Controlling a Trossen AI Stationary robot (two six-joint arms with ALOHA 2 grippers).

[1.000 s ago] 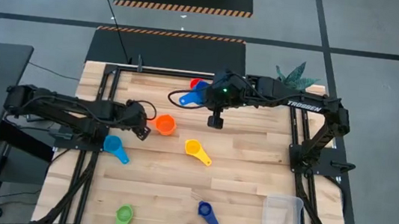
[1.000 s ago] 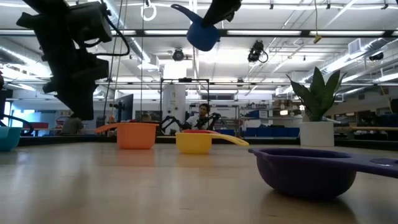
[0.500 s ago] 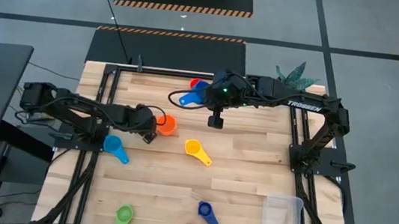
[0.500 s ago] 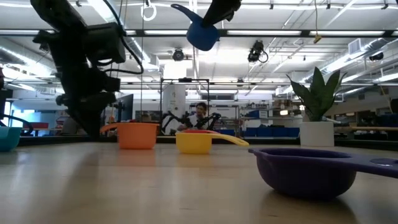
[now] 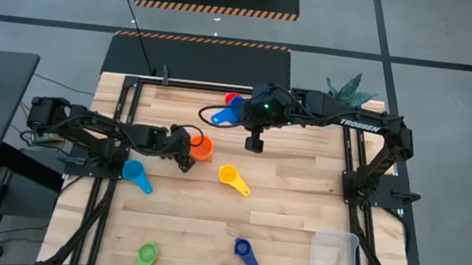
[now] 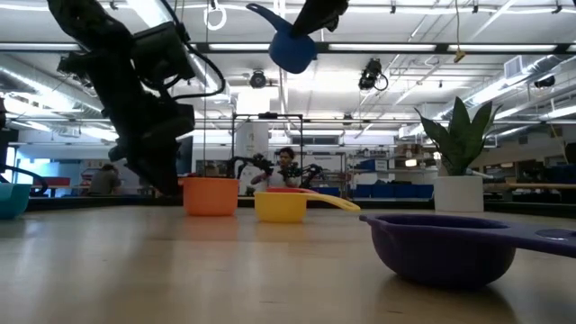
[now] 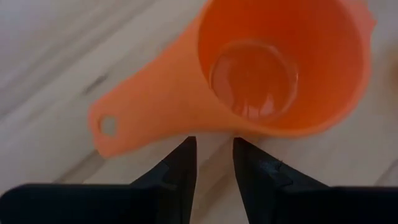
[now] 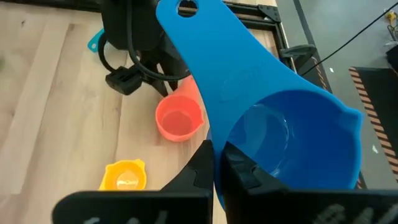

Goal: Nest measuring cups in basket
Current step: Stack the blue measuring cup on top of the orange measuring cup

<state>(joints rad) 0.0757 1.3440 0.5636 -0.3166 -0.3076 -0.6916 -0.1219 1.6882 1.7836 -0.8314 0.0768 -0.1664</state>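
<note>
An orange measuring cup (image 5: 201,148) stands upright on the wooden table, its handle (image 7: 118,121) pointing toward my left gripper (image 7: 211,155). That gripper is open, low over the table, its fingertips right at the root of the cup's handle. High over the far middle of the table my right gripper (image 8: 219,163) is shut on a blue cup (image 8: 280,137). Red (image 5: 231,99), yellow (image 5: 232,178), light blue (image 5: 135,174), green (image 5: 146,254) and dark blue (image 5: 244,254) cups lie scattered. The clear basket (image 5: 334,261) sits at the near right corner. My left gripper's fingertips (image 7: 185,146) stand against the orange cup's outer wall (image 7: 211,127) where handle meets bowl, coming in slanting down from the table's left. Whether they touch it I cannot tell. My right gripper pinches the blue cup's bowl wall (image 8: 219,140) beside the handle's root, one finger inside the bowl and one outside. The cup hangs lifted clear and tilted, its handle (image 6: 259,13) sticking up and away.
A potted plant (image 5: 348,90) stands at the far right corner. Black frame rails (image 5: 127,111) run along the table's left, right and far edges. Bare wood lies between the yellow cup and the basket.
My left gripper has gone down and toward the table's right, up to the orange cup's handle side, turning a little as it went. The orange cup has slid slightly toward the right. My right gripper has held the blue cup still.
</note>
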